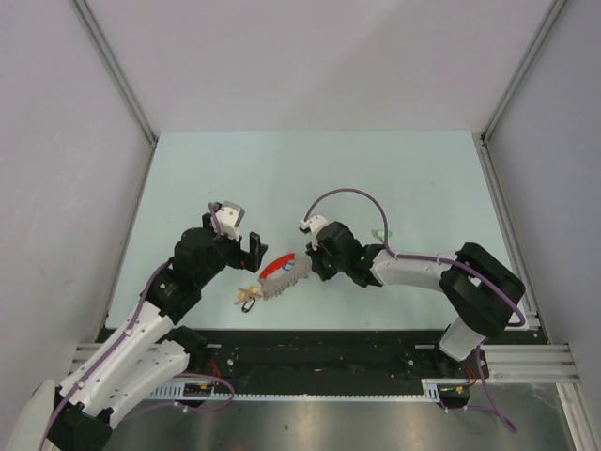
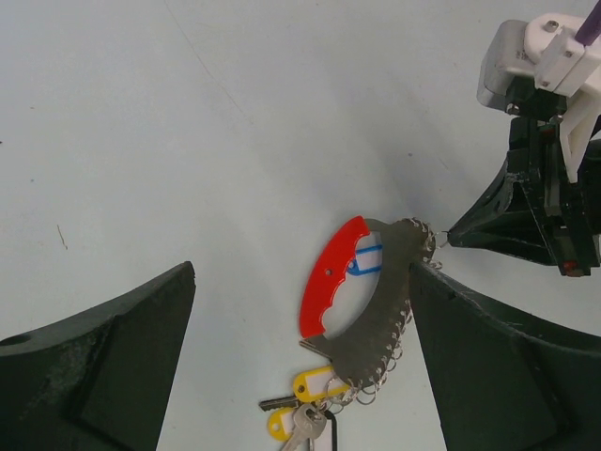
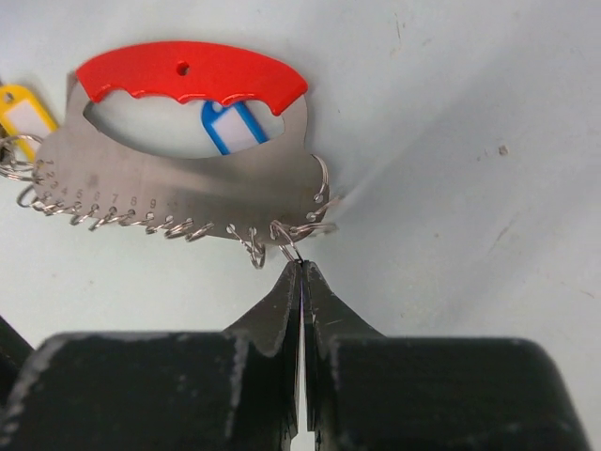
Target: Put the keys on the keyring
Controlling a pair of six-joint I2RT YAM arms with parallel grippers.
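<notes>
The keyring (image 1: 285, 279) lies flat on the table: a curved silvery plate (image 2: 380, 301) with a red segment (image 2: 329, 277) and a row of small split rings. A blue key (image 2: 364, 260) tag lies inside its opening and also shows in the right wrist view (image 3: 232, 125). A green key (image 1: 378, 233) lies apart, behind the right arm. My right gripper (image 3: 301, 265) is shut, pinching one small ring at the plate's end (image 3: 178, 178). My left gripper (image 2: 302, 282) is open, with its fingers up in the air to the left of the keyring.
Yellow tags (image 2: 315, 383), a black tag and plain metal keys hang on rings at the keyring's near end. The right gripper's tip (image 2: 451, 237) points at the plate's far end. Grey walls stand on both sides; the table's front edge is near the arm bases.
</notes>
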